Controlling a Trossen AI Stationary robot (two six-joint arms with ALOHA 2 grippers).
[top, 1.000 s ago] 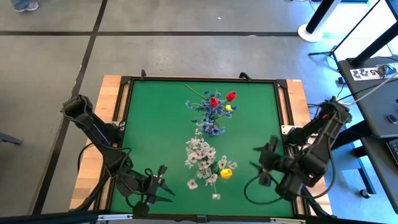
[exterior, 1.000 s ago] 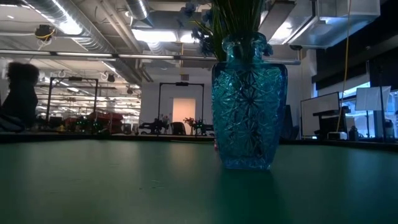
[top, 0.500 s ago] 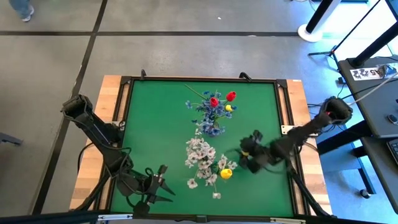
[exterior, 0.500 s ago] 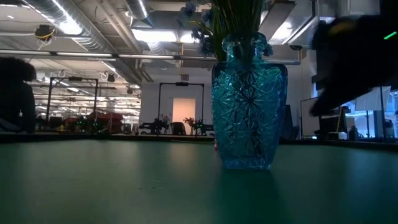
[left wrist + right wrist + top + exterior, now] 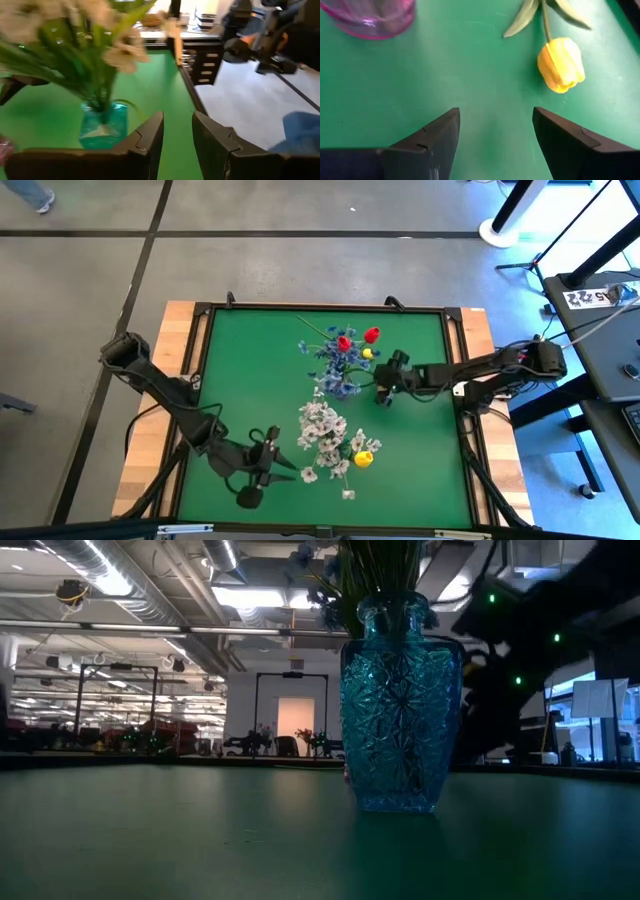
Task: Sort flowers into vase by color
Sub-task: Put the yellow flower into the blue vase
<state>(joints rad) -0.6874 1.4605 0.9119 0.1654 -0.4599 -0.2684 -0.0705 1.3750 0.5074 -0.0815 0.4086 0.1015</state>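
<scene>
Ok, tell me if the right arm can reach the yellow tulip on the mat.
Probably yes: the right tool is open over the mat, the yellow tulip lies close ahead, nothing between; the pink vase stands aside.

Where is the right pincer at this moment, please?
In the high view, the right pincer is open over the green mat's right half, just right of the blue-flower vase.

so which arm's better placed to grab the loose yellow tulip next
Right, probably. The right gripper is open above the mat with the yellow tulip just ahead; the left gripper faces the teal vase instead.
</scene>
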